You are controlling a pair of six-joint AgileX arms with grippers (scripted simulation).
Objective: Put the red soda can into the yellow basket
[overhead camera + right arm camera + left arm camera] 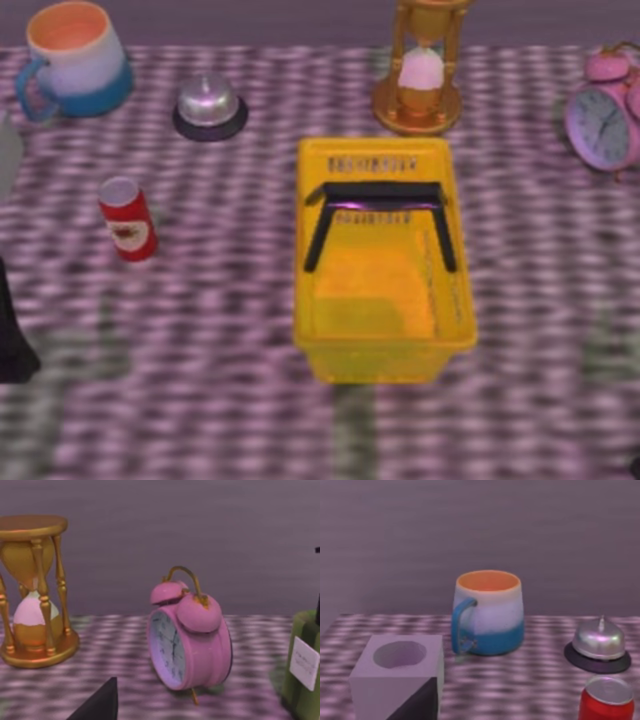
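Red soda can: standing upright on the patterned table, well to the left of the yellow basket and apart from it; its silver top is facing up and nothing is touching it. In the left wrist view it is showing only its top part.
Yellow basket: sitting near the middle of the table, its black handles folded across the opening, nothing lying inside it.
Silver bell: resting beyond the basket's far-left corner, between the mug and the hourglass.
Mug: standing far to the basket's left, at the table's far edge, handle turned leftward.
Hourglass: standing just beyond the basket's far side.
Pink alarm clock: sitting to the basket's far right.
Green bottle: standing beside the clock in the right wrist view.
Grey block: lying near the mug in the left wrist view.
Left gripper: only one of its fingers is showing, so I cannot tell their state.
Right gripper: likewise showing only one of its fingers; I cannot tell.
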